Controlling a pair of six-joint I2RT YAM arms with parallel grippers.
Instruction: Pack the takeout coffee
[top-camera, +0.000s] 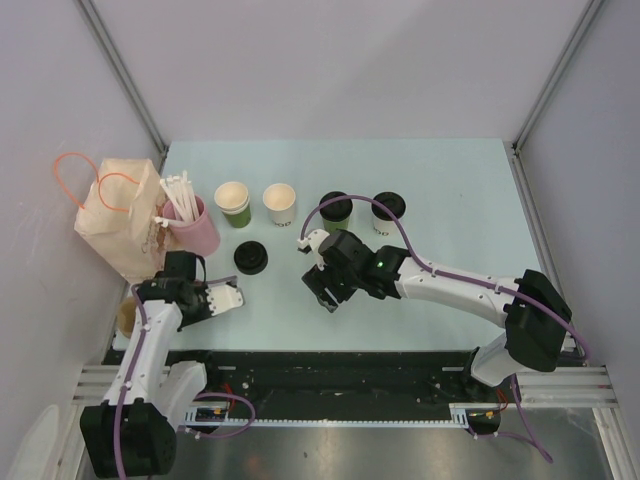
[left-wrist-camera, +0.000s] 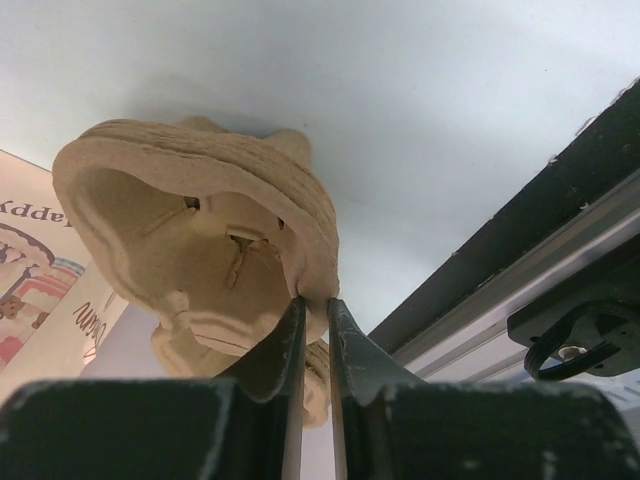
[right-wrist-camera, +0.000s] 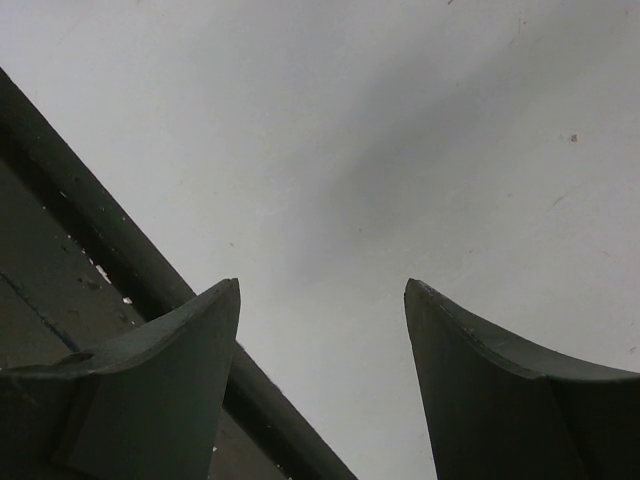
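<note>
Two open paper cups, cream inside, stand at the back: one green-sided (top-camera: 233, 203), one white-sided (top-camera: 280, 203). To their right stand two cups with black lids on, one green (top-camera: 336, 212) and one white (top-camera: 387, 208). A loose black lid (top-camera: 250, 257) lies in front of the open cups. My left gripper (top-camera: 137, 312) (left-wrist-camera: 316, 300) is at the table's left edge, shut on the rim of a beige pulp cup carrier (left-wrist-camera: 190, 230) (top-camera: 126, 318). My right gripper (top-camera: 322, 297) (right-wrist-camera: 322, 285) is open and empty, low over bare table near the front edge, in front of the lidded cups.
A beige paper bag with orange handles (top-camera: 112, 212) stands at the back left, with a pink cup of white straws (top-camera: 197, 226) beside it. The black front rail (right-wrist-camera: 70, 250) runs just beside the right gripper. Grey walls enclose the table.
</note>
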